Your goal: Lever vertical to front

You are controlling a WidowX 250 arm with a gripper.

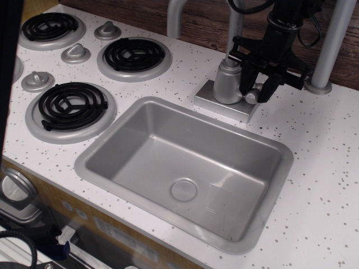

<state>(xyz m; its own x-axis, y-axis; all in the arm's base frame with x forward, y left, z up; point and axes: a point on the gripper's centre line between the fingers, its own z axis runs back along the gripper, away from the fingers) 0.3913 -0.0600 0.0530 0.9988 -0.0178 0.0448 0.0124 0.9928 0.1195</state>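
Note:
The faucet body (227,81) stands on its silver base (224,103) behind the sink (185,168). The lever (253,95) on the body's right side is mostly hidden: only its round free end shows between the black fingers, tipped toward the camera. My black gripper (256,85) has come down from above and straddles the lever, one finger (247,78) on its left and one on its right. The jaws stand a little apart, and I cannot see them pressing on the lever.
The curved spout pipe (178,14) rises behind the faucet. A grey post (325,50) stands just right of the gripper. Three black stove burners (70,105) and silver knobs (76,53) lie to the left. A wooden wall runs along the back.

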